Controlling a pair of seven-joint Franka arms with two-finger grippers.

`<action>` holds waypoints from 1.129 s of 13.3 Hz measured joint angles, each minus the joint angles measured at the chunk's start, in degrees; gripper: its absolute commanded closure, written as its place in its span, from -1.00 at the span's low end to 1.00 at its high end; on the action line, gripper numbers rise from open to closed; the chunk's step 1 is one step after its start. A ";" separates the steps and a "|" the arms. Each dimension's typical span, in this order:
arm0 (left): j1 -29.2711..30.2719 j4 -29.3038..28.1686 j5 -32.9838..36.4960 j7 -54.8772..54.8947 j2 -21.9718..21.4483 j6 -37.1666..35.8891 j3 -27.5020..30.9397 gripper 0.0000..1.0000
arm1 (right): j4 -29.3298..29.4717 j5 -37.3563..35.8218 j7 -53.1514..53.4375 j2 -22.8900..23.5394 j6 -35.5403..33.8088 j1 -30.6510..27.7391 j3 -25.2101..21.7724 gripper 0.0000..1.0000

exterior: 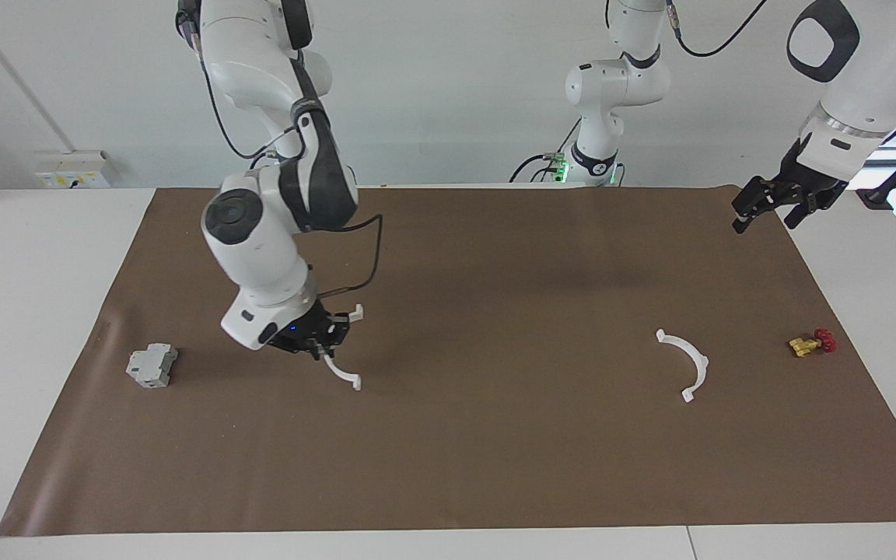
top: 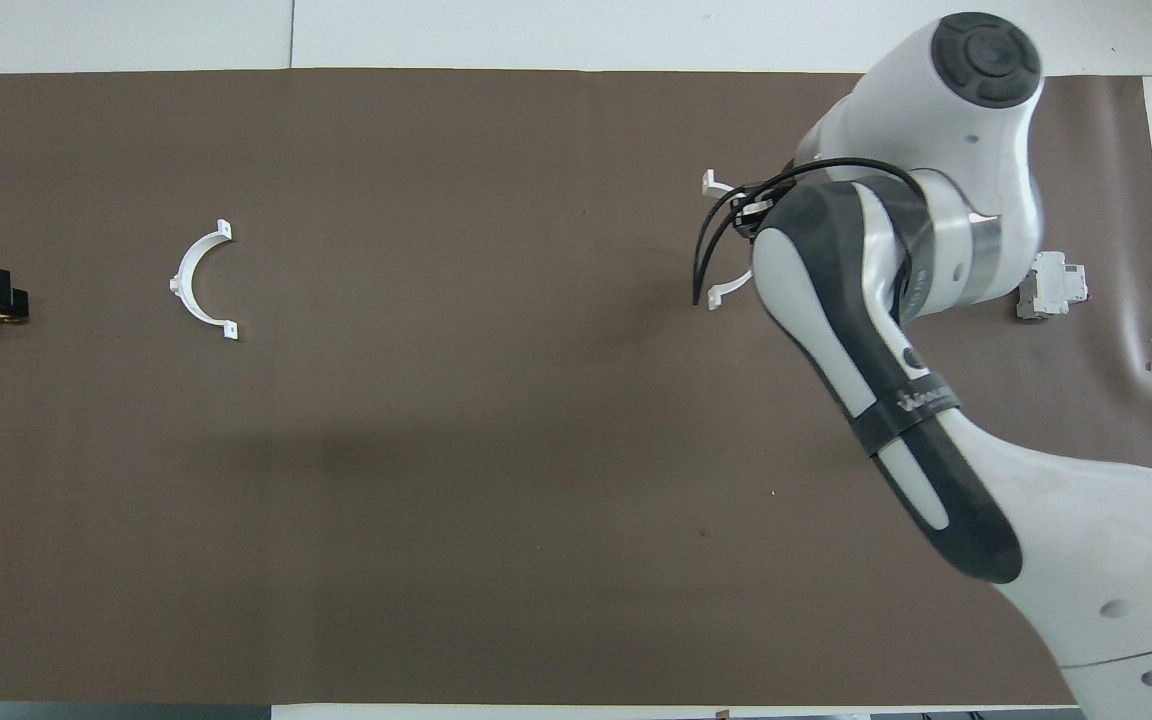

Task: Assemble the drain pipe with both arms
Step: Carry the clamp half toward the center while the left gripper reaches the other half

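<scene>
Right hand (exterior: 322,344) clamped on one pipe arc (exterior: 341,372), lifted; left hand (exterior: 778,204) open, idle. Second arc (exterior: 686,364) on bench — you have joining left.

You have a white table (exterior: 28,311) with a brown mat (exterior: 495,467) spread over most of its top; a bare white margin shows at both ends and along the edge farthest from the robots. The mat lies flat, apart from a small wrinkle at the right arm's end. Three things lie in view on it. A white arc (exterior: 701,361) rests flat toward the left arm's end, with a tab at each tip. A small yellow and red fitting (exterior: 810,343) sits nearer that same end, well apart from the arc. A grey block (exterior: 152,365) stands toward the right arm's end, close to the mat's edge.
</scene>
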 measured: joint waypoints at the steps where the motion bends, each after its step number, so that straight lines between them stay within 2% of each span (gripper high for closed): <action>1: 0.01 0.00 0.00 0.00 0.00 -0.29 0.01 -1.00 | 0.26 -0.03 2.71 0.35 0.70 2.73 0.01 0.84; 3: 0.13 0.00 0.00 0.00 0.00 -1.35 0.15 -1.00 | 1.11 -0.04 9.99 1.90 2.90 7.63 -0.01 0.86; 5: 0.14 -0.01 0.00 0.00 0.00 -1.77 0.24 -1.00 | 4.69 -1.47 17.81 5.59 4.11 12.15 -0.05 0.85; 7: 0.12 -0.43 0.24 0.00 0.01 -0.33 0.20 -1.00 | 7.72 -3.06 21.53 8.69 4.73 14.42 -0.10 0.84; 10: 0.08 -3.88 0.89 0.15 1.33 7.34 0.15 -1.00 | 7.55 -4.51 21.75 10.17 6.72 15.09 -0.14 0.84; 15: -0.01 -9.14 0.96 0.19 10.73 23.34 -0.07 -0.90 | 4.90 -4.53 21.87 11.40 11.45 16.61 -0.14 0.82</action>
